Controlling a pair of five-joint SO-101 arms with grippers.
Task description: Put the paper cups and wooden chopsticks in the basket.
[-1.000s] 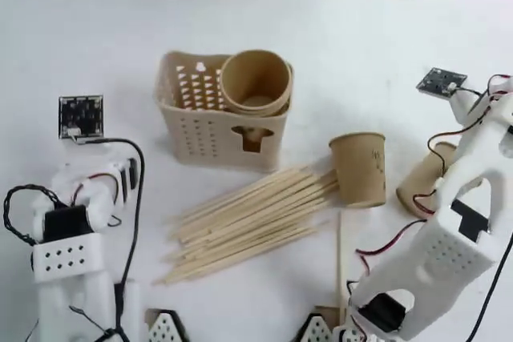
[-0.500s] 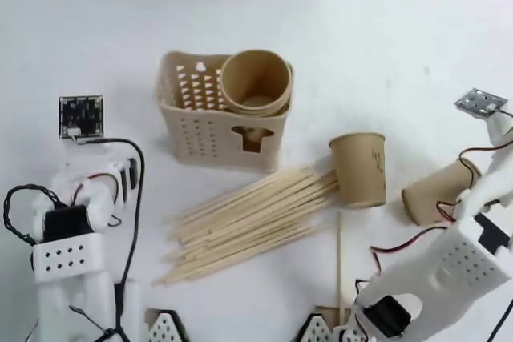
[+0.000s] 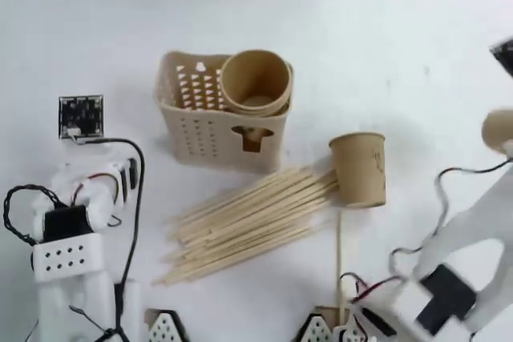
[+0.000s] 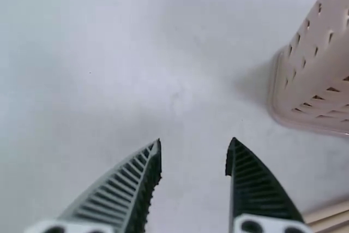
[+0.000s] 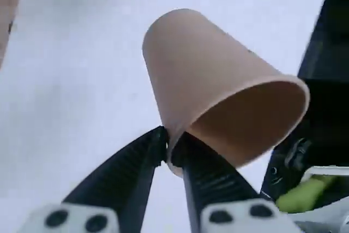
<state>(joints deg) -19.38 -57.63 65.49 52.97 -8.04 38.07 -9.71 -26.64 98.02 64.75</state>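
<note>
A beige perforated basket (image 3: 196, 126) stands mid-table with brown paper cups (image 3: 256, 82) nested in its right half. A bundle of wooden chopsticks (image 3: 248, 220) lies in front of it, one more stick (image 3: 339, 258) apart. A paper cup (image 3: 359, 167) lies on its side at the bundle's right end. At the right edge, my right gripper (image 5: 173, 144) is shut on the rim of another paper cup (image 5: 218, 113), held off the table; its end shows in the high view (image 3: 498, 128). My left gripper (image 4: 193, 151) is open over bare table beside the basket's corner (image 4: 316, 75).
The left arm's white body (image 3: 68, 254) sits at the front left with a black cable (image 3: 132, 198) looping near it. A small black board (image 3: 80, 115) lies left of the basket. The right arm's white body (image 3: 449, 278) fills the front right corner.
The right arm has swung to the right and lifted the lying paper cup from beside the other lying cup to the table's right edge. The left arm has not moved.
</note>
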